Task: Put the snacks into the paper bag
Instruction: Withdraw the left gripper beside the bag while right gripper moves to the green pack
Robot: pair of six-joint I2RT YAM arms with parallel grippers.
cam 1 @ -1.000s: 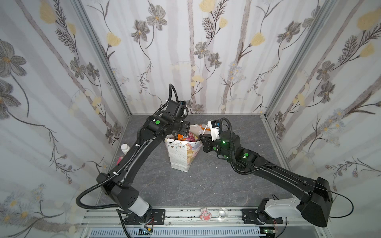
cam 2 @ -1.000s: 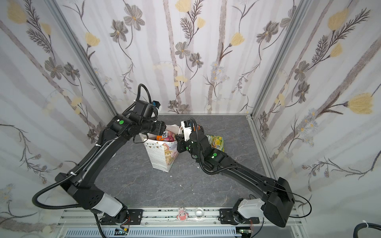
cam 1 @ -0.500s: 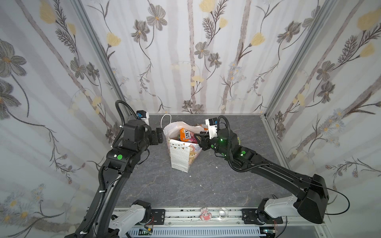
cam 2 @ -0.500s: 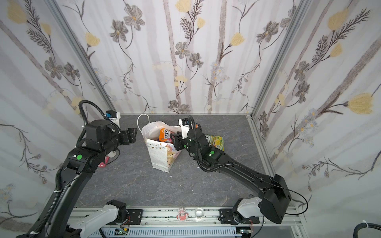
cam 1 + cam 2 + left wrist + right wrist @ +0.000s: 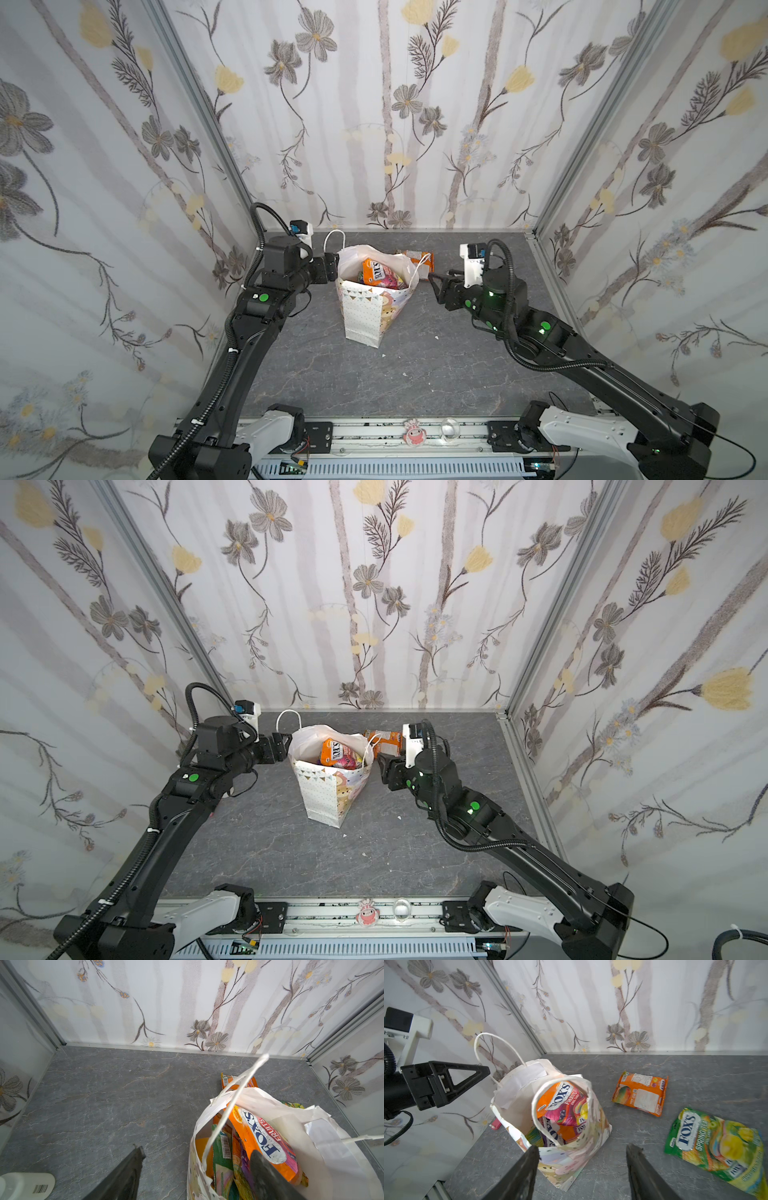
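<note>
The left gripper (image 5: 333,268) is backing off from above the paper bag (image 5: 365,309) to just beside its left rim, jaws wide apart and empty, while the bag is standing upright mid-table (image 5: 374,374) with an orange-and-pink packet (image 5: 376,272) topping the pile inside. The right gripper (image 5: 435,284) is pulling clear of the right rim, also opened and holding nothing. That drop looks done, but an orange packet (image 5: 640,1094) and a green packet (image 5: 714,1142) are lying outside, waiting.
</note>
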